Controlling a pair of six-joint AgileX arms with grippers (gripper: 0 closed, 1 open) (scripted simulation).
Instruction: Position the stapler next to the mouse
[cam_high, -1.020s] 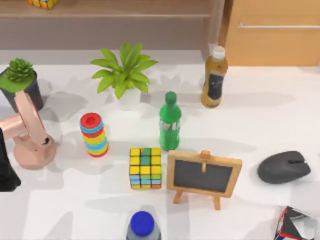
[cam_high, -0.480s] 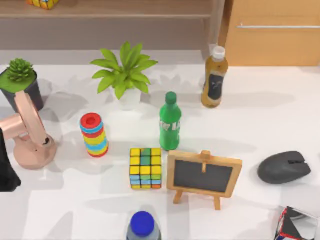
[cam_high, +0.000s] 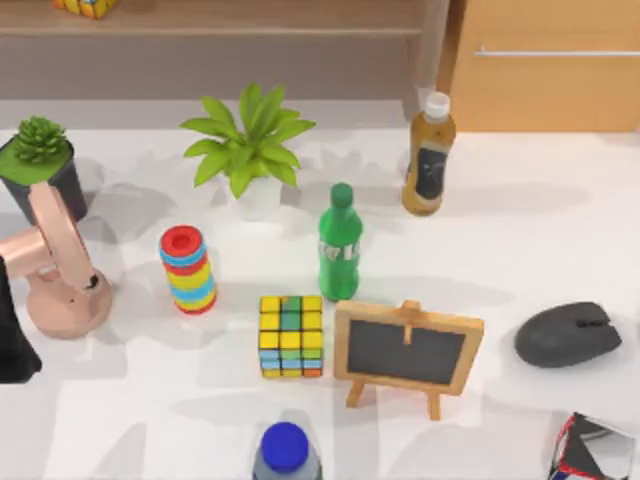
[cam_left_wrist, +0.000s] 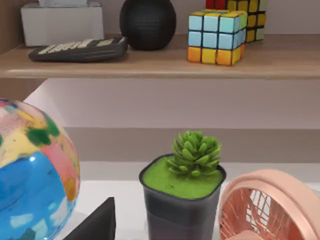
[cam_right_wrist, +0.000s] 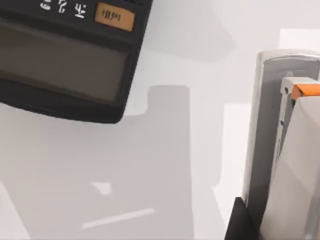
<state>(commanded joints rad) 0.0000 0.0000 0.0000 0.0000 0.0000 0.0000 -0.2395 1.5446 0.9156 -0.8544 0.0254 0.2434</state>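
Note:
The mouse, dark grey and oval with a scroll wheel, lies at the table's right side in the top view. In the right wrist view the stapler appears as a long silver-grey body with an orange tip, lying on the white table. A dark part of my right gripper shows right beside the stapler. My left arm sits parked at the table's left edge, by the pink fan.
A small chalkboard easel stands left of the mouse, with a Rubik's cube, a green bottle, a ring stack and plants farther left. A black calculator lies near the stapler. A red, white and black object lies near the mouse.

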